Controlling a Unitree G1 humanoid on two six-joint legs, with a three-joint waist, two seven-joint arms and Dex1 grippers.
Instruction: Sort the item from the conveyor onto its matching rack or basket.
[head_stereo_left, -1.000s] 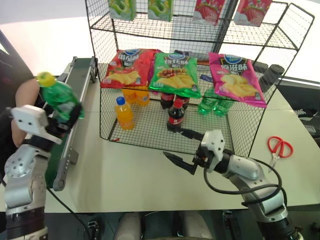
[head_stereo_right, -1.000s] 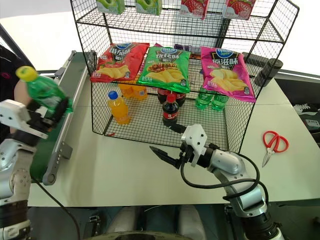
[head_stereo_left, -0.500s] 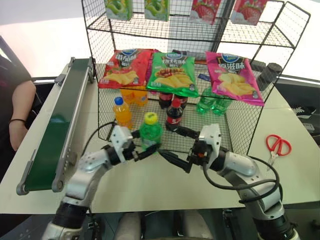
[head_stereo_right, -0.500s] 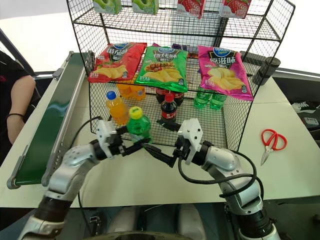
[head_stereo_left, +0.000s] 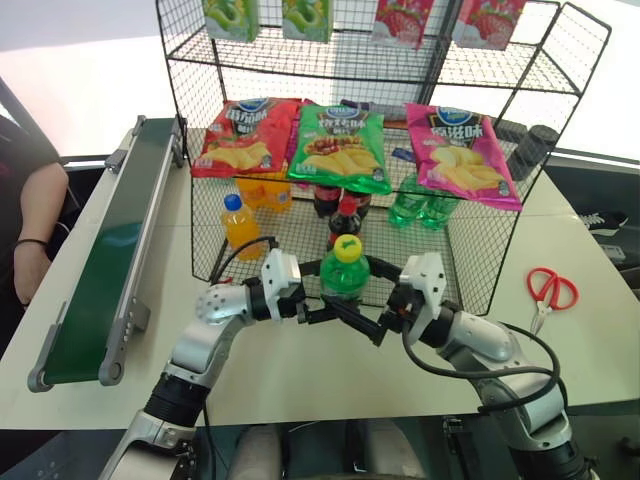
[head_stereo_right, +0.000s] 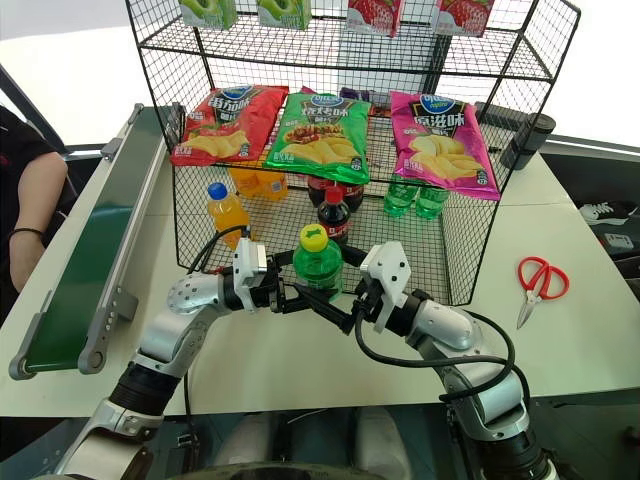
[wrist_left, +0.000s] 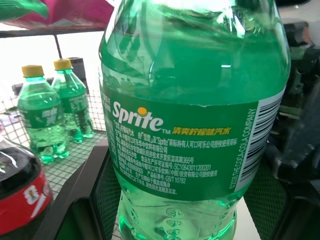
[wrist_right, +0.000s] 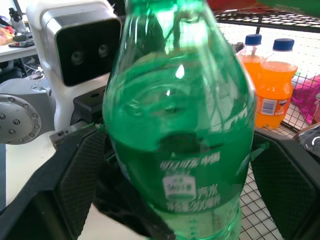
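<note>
We see the left gripper pinching the green soda bottle low on its body, its 2 black fingers pressed against the plastic. The right gripper reaches in from the other side, its 2 fingers bracketing the same bottle; from its own wrist view the pads sit at either flank of the bottle, and we cannot tell whether they already press on it. The bottle stands upright, held between the 2 grippers above the white table, just in front of the rack's front wall, yellow cap on top.

Behind it stands the black wire rack. Its walled bottom tier holds 1 orange bottle with a blue cap near the left, more orange bottles behind that, a dark cola bottle with a red cap at the middle, and 2 green bottles to the right. On the sloped shelf above lie 3 chip bags: red, green and pink. The top shelf carries 4 small packets, 2 green and 2 red.

The dark-green conveyor runs along the table's left side, well apart from the bottle. A person's arm rests beside it. Red-handled scissors lie on the table to the right of the rack.
</note>
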